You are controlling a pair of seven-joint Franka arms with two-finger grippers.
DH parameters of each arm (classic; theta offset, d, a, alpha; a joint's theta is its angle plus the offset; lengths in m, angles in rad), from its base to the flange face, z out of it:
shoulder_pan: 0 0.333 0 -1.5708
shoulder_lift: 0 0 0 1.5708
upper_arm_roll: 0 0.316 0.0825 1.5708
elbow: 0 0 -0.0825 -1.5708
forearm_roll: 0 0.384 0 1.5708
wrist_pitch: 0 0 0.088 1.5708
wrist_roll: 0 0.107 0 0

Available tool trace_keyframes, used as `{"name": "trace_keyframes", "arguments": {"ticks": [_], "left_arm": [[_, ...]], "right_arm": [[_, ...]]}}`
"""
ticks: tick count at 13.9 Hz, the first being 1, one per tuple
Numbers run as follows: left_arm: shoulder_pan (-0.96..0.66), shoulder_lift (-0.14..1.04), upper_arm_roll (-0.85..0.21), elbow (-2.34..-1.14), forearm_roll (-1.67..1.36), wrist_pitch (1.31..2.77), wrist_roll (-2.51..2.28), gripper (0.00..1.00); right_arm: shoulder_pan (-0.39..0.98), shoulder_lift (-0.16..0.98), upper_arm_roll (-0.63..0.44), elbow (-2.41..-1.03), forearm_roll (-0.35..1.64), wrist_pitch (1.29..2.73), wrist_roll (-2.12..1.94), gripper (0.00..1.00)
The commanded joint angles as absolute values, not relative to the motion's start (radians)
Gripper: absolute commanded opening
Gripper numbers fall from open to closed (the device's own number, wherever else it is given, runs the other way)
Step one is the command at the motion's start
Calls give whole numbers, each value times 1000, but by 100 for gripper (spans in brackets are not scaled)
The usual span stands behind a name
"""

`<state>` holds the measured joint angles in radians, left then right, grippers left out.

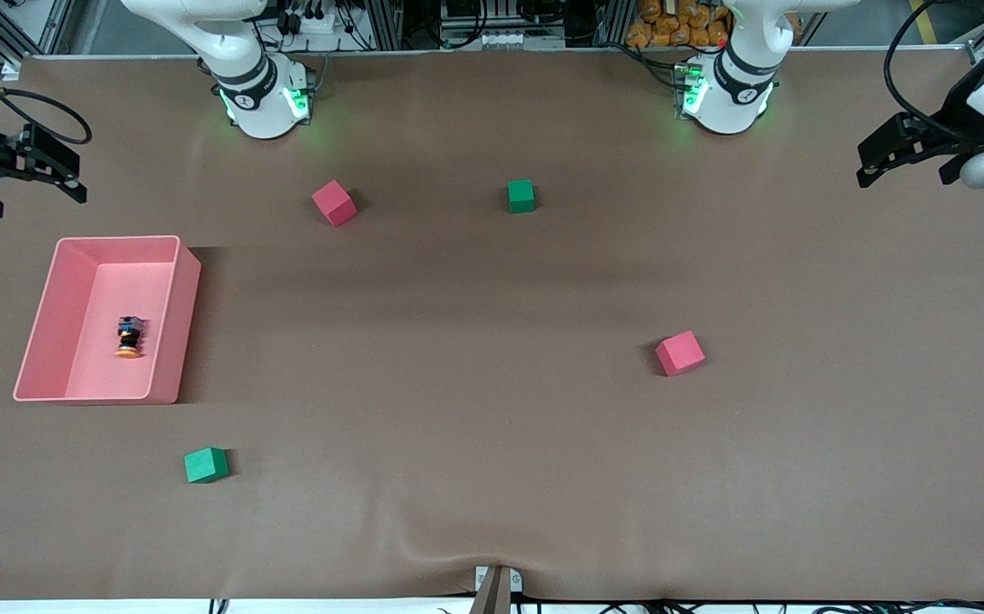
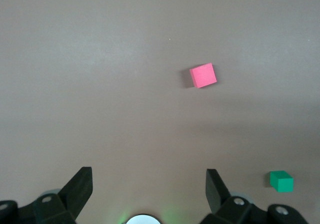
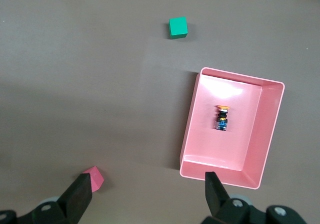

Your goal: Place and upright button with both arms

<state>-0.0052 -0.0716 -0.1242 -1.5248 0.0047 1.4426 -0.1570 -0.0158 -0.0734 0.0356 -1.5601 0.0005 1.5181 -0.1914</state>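
Observation:
The button (image 1: pixel 129 336) lies on its side on the floor of a pink bin (image 1: pixel 188 315), its orange cap toward the front camera. In the right wrist view the button (image 3: pixel 222 118) shows inside the same bin (image 3: pixel 189 134). My right gripper (image 1: pixel 74 176) hangs open and empty in the air at the right arm's end of the table, apart from the bin; its jaws (image 3: pixel 147 180) stand wide. My left gripper (image 1: pixel 867 162) hangs open and empty over the left arm's end of the table, with only bare table between its jaws (image 2: pixel 148 176).
Four foam cubes lie loose on the brown table. A red cube (image 1: pixel 334 203) and a green cube (image 1: pixel 521 196) sit near the arm bases. Another red cube (image 1: pixel 680 353) lies toward the left arm's end. Another green cube (image 1: pixel 205 465) lies nearer the front camera than the bin.

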Motion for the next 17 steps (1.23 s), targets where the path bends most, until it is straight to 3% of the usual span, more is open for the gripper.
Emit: {"name": "trace_keyframes", "arguments": {"ticks": [1, 10, 17], "left_arm": [[3, -81, -123, -1509, 15, 1417, -158, 100], [9, -75, -106, -1503, 15, 1411, -158, 100], [3, -71, -115, -1505, 17, 1411, -176, 100]], "right_arm": [[-26, -63, 48, -1534, -6, 1505, -199, 100], [-38, -37, 41, -1536, -11, 1511, -209, 100], [-179, 158, 38, -1534, -8, 1538, -210, 100]]}}
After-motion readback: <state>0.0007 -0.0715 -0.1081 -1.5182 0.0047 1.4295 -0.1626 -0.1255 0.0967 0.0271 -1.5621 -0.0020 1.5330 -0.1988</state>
